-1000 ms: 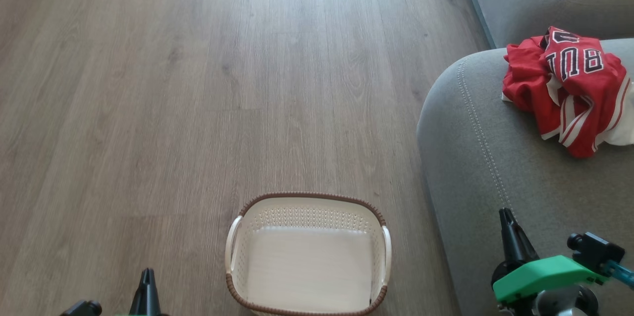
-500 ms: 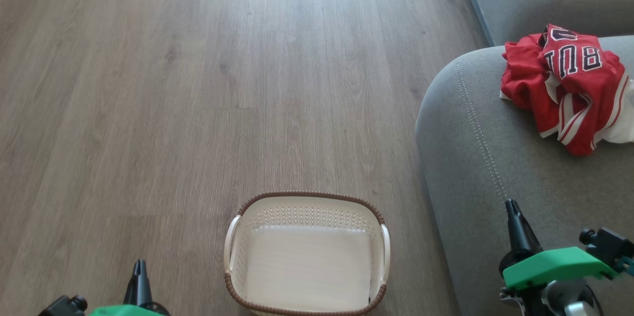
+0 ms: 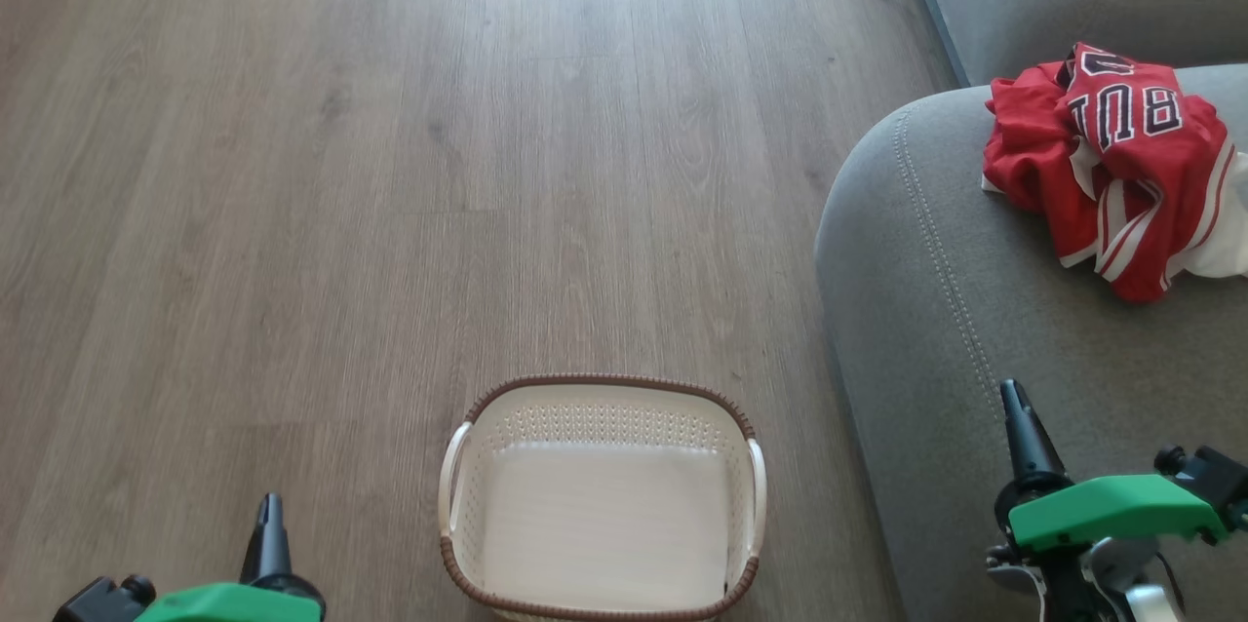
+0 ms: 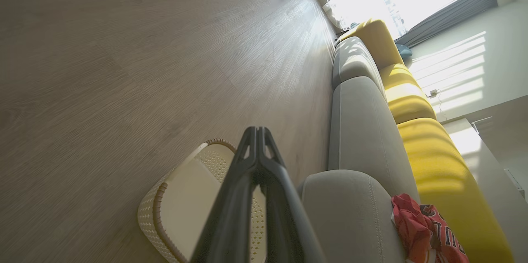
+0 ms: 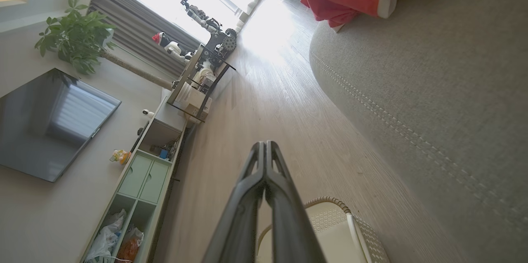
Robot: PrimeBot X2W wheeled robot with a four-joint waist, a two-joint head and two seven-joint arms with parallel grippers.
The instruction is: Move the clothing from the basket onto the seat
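Left gripper (image 3: 268, 505): my fingers pressed together, nothing held, high over floor (image 3: 292, 213) beside basket (image 3: 600, 386). Right gripper (image 3: 1012, 396): same, together, empty, above seat (image 3: 936, 310) edge. Basket looks empty. Clothing (image 3: 1121, 164) bunched on seat, well clear of both grippers. Risks: loose pile near seat's far edge, may slump off; wide right-arm swing could snag it; left could knock basket.

The clothing (image 3: 1111, 164) lies crumpled on the seat (image 3: 936, 330), well apart from the basket (image 3: 604, 380) on the wooden floor (image 3: 390, 164). The left gripper (image 3: 269, 505) and right gripper (image 3: 1015, 396), both closed, flank the basket.
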